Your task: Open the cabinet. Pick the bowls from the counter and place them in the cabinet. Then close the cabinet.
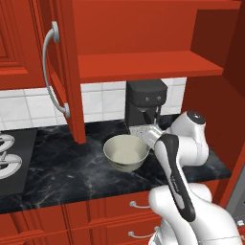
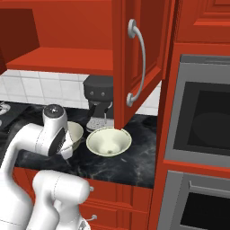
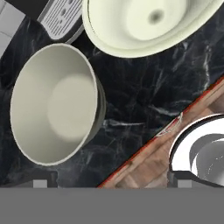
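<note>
White square tiles (image 1: 28, 107) line the wall under the red upper units. A dark coffee machine (image 1: 145, 100) stands against that wall. Red drawers (image 1: 119, 210) with small silver handles run below. A black hob (image 1: 12, 160) lies at left, and a grey built-in oven (image 2: 202, 121) stands at right.

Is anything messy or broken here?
Nothing looks broken or spilled. Both bowls, the deeper bowl and the wider bowl, sit upright on the counter, and the cabinet stands open.

deeper bowl (image 3: 54, 105) upright on counter (image 3: 144, 92) | wider bowl (image 3: 144, 24) near it, apart | grille (image 3: 61, 17) beside both
</note>
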Tool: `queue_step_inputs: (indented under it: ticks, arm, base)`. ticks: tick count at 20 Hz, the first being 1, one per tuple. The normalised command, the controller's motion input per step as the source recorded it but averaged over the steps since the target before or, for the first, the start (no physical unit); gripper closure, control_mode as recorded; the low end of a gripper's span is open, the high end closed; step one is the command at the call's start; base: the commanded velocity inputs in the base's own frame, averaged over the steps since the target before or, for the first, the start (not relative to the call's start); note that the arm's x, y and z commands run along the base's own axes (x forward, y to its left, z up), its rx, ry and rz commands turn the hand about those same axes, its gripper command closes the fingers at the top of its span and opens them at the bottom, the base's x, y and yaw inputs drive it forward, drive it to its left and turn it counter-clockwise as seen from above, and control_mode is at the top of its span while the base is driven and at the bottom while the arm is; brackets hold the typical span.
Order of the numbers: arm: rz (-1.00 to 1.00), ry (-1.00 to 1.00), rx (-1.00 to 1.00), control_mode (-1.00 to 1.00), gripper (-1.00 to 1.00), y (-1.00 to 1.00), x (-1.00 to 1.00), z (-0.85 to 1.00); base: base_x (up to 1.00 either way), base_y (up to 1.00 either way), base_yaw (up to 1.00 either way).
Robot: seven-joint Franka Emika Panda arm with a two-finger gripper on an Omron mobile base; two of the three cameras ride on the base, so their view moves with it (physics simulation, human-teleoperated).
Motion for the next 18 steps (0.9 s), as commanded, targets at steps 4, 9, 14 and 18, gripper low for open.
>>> queue_step_inputs:
  ticks: [4, 9, 14, 18]
  arm:
    - [0.02, -0.12, -0.01, -1.00, -1.00, 0.00, 0.36, -0.31]
    - [0.01, -0.07, 0.00, -1.00, -1.00, 0.01, 0.26, -0.32]
    - [0.00, -0.04, 0.00, -1.00, -1.00, 0.07, 0.21, -0.34]
    - [0.00, -0.07, -0.01, -1.00, -1.00, 0.04, 0.22, -0.25]
  base:
    - [0.00, 0.00, 0.00]
    - [0.00, 0.00, 0.00]
    - [0.00, 0.00, 0.00]
    - [0.00, 0.00, 0.00]
